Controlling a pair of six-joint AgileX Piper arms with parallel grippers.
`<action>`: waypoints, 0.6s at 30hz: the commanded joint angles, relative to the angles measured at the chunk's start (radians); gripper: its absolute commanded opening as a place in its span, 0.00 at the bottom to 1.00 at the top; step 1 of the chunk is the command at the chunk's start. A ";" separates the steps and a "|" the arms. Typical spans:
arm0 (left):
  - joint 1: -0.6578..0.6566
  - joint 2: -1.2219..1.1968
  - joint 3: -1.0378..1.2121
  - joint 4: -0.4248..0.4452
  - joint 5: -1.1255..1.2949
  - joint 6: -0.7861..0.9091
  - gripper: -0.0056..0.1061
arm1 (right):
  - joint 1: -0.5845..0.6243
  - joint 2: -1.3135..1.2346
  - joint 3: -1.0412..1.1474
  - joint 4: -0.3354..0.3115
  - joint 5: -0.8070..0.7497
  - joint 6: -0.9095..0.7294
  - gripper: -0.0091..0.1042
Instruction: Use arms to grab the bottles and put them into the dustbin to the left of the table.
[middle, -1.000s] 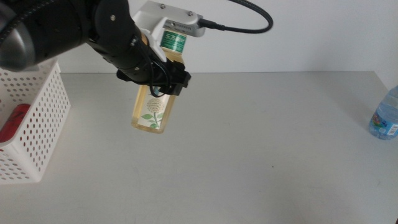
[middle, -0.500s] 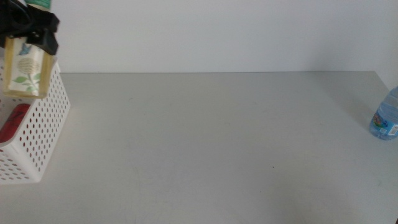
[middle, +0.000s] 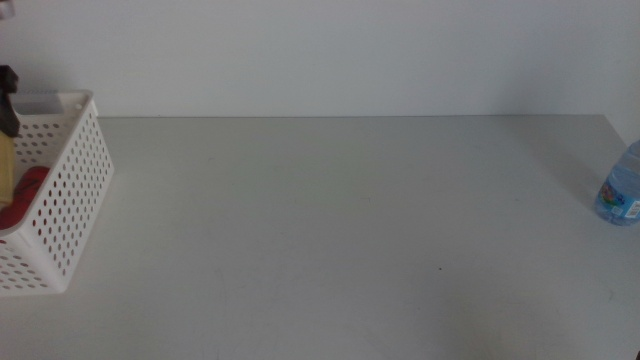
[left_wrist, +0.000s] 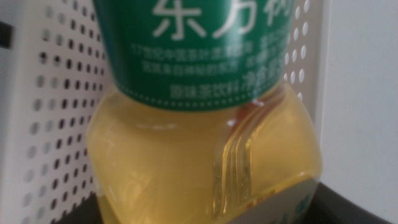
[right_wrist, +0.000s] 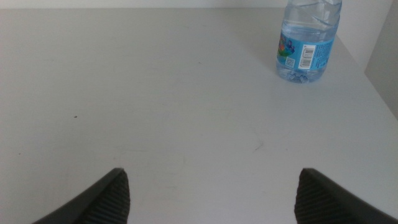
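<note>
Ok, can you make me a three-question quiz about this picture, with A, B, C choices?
1. Where is the water bottle?
A. in the basket
B. at the table's right edge
C. in the right gripper

2. What colour is the tea bottle's label?
A. green
B. purple
C. orange

3. How is the right gripper?
A. open, holding nothing
B. shut on a can
C. shut on a bottle

Answers: 1 B, it stands alone far right on the table. 2 A, the left wrist view shows green. 3 A, its jaws stand wide apart over bare table.

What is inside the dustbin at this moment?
A red can lies inside the dustbin. The tea bottle, held by the left gripper, hangs over it at the frame edge. The bin's floor is hidden.
</note>
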 joint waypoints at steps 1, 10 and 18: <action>0.001 -0.007 -0.040 -0.032 -0.030 0.003 0.03 | -0.005 -0.022 -0.001 -0.012 -0.062 -0.009 0.69; 0.001 0.133 -0.040 -0.079 -0.031 0.008 0.07 | -0.005 -0.022 -0.001 -0.012 -0.062 -0.009 0.69; 0.000 0.161 -0.040 -0.095 -0.014 0.087 0.52 | -0.005 -0.022 -0.001 -0.012 -0.062 -0.009 0.69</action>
